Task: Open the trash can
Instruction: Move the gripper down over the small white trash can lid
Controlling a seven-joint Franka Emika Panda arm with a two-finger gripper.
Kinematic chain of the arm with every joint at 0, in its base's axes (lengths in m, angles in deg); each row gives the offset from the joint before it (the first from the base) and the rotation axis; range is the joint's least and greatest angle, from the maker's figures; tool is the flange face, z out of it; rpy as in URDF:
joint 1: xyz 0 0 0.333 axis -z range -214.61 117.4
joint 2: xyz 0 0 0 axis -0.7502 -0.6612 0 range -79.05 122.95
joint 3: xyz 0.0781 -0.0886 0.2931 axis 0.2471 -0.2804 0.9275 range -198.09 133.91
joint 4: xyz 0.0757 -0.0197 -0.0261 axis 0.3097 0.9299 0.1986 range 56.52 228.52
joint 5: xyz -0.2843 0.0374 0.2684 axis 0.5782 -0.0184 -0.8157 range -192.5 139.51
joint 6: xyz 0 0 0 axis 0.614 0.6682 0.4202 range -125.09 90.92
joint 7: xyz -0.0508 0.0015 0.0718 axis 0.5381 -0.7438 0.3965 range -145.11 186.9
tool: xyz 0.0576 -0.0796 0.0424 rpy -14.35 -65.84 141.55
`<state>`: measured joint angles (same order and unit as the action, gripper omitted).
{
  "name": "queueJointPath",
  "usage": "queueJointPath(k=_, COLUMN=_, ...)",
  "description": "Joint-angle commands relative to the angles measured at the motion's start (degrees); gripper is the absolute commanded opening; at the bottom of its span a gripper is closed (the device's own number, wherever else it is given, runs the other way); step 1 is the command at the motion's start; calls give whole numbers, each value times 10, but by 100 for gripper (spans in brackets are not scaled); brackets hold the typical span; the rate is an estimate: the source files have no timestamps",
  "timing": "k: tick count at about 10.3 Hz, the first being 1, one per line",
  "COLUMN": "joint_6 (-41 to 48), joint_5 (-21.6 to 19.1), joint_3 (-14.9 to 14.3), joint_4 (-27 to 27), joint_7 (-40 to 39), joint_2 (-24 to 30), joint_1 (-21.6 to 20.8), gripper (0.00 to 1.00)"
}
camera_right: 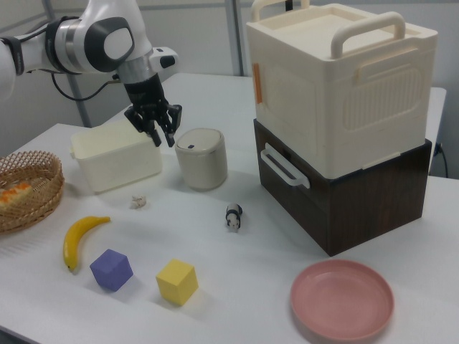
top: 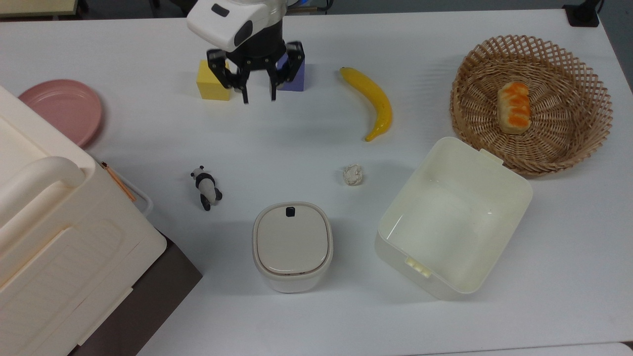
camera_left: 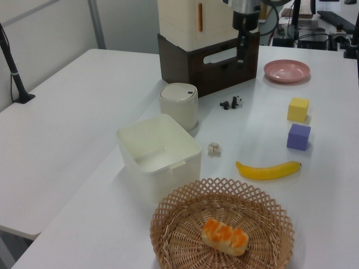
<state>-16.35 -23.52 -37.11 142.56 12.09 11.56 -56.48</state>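
Observation:
The trash can (top: 292,245) is a small cream-white bin with a beige-grey lid lying flat and shut. A dark button (top: 290,211) sits near the lid's far edge. It stands at the front middle of the table in the top view, and also appears in the left view (camera_left: 178,104) and the right view (camera_right: 201,158). My gripper (top: 258,98) hangs in the air between the yellow and purple cubes, well beyond the can. It is open with a narrow gap and holds nothing. It also appears in the left view (camera_left: 241,55) and the right view (camera_right: 163,136).
A yellow cube (top: 211,83) and a purple cube (top: 295,79) flank the gripper. A banana (top: 374,102), a paper ball (top: 352,174) and a panda figure (top: 205,187) lie between it and the can. A lidless tub (top: 514,188), a wicker basket (top: 583,113), a pink plate (top: 62,109) and a big cream box (top: 59,237) ring the table.

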Motion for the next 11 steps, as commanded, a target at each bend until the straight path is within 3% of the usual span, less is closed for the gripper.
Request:
queueJointPath(k=1, joint_6=-97, joint_5=-34, joint_3=-11, joint_4=-42, joint_7=17, joint_2=-51, joint_1=-22, gripper=0)
queueJointPath(k=6, joint_6=-325, joint_5=-35, joint_3=-12, joint_4=-71, joint_7=137, joint_2=-157, joint_1=-33, gripper=0)
queueJointPath(k=11, joint_6=-359, joint_5=-28, joint_3=-13, joint_4=-77, joint_7=135, joint_2=-209, joint_1=-38, gripper=0)
